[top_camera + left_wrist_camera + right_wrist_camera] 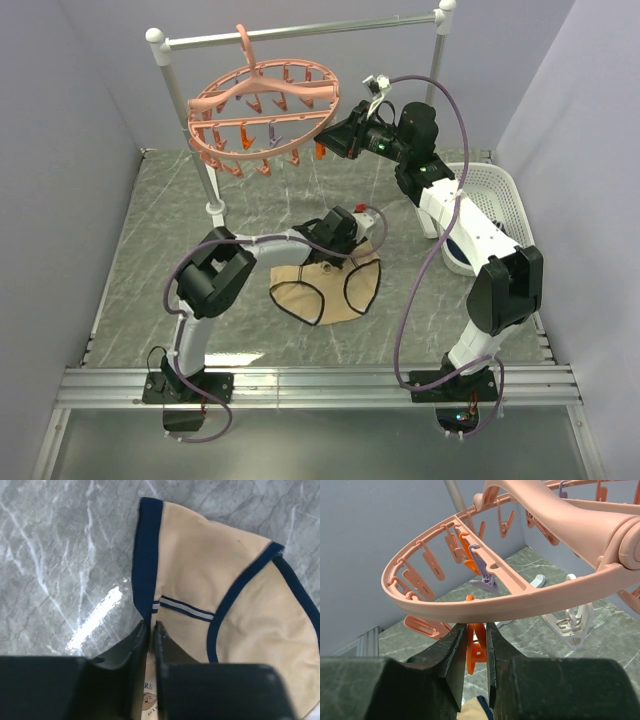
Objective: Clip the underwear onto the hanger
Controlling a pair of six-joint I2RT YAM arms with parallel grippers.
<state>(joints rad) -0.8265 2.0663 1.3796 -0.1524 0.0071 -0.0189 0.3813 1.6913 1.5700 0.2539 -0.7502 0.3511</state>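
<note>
The beige underwear (325,288) with navy trim lies partly lifted on the marble table; it also shows in the left wrist view (220,595). My left gripper (345,232) (150,626) is shut on its navy waistband edge. The salmon-pink round hanger (262,112) hangs from the rack bar; its ring fills the right wrist view (520,605). My right gripper (325,146) (476,630) sits just under the ring's near rim, its jaws shut on an orange clip (477,647) that dangles from the ring.
The silver-and-white rack (300,33) stands at the back with its left post (205,175) on the table. A white basket (490,205) sits at the right, beside the right arm. Grey walls close in on both sides.
</note>
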